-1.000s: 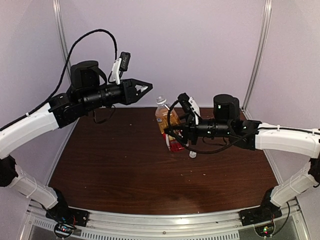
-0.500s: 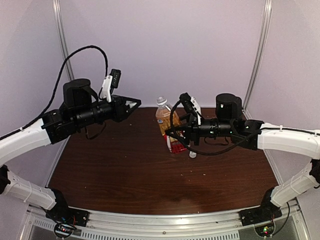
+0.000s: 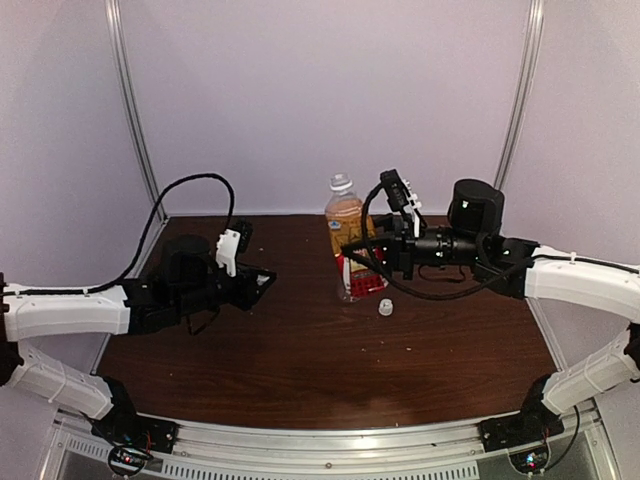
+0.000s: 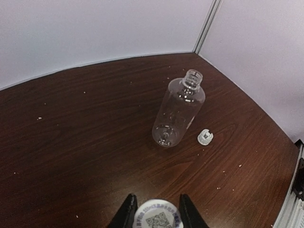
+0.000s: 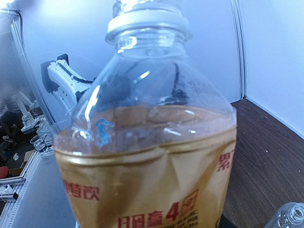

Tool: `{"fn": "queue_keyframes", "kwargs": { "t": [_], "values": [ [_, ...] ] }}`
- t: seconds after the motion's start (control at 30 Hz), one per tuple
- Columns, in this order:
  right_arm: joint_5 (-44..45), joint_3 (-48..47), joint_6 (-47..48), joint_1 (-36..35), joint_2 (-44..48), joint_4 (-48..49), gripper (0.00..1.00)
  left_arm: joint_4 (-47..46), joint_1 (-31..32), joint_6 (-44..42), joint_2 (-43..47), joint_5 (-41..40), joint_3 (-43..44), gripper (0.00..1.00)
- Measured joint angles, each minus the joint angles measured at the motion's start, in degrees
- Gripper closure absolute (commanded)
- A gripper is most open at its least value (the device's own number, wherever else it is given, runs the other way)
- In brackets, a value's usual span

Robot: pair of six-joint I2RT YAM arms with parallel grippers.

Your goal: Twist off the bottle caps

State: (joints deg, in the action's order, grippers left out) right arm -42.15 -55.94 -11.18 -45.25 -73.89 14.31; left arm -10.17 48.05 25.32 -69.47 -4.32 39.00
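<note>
Right hand (image 3: 352, 262): clenched on the body of the amber bottle (image 5: 147, 156), around the red and white label. The bottle is upright. I cannot tell whether its base touches the surface (image 3: 250, 350). Its cap is off, with only a white ring left on the neck.

Left hand (image 3: 265, 280): low over the left half of the surface, well apart from both bottles. I record it as closed on a white cap. In its wrist view the two fingers (image 4: 128, 216) flank a small round white disc (image 4: 156, 218) printed with a square code at the bottom edge. That disc is the cap.

Clear bottle (image 4: 179, 111): resting on the surface near the middle, with its neck open and uncapped. It is standing. In the right wrist view only its open neck shows, at the bottom right corner.

Loose cap (image 4: 205, 137): on the surface just beside the clear bottle and not touching it. In the top view it sits just right of the held bottle, below the right hand.
</note>
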Motion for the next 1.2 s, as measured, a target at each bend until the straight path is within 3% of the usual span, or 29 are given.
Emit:
{"fn": "queue_keyframes", "kwargs": {
  "t": [0.57, 1.2],
  "values": [
    [-0.07, 2.36, -1.14, 0.81, 1.25, 0.55, 0.52, -10.49, 0.00, -1.46, -24.61, 2.60, -0.52, 0.76],
    [-0.04, 3.10, -1.09, 1.33, 1.55, 0.57, 0.52, -12.20, -0.11, -2.49, -32.98, 0.83, 0.33, 0.72]
  ]
}}
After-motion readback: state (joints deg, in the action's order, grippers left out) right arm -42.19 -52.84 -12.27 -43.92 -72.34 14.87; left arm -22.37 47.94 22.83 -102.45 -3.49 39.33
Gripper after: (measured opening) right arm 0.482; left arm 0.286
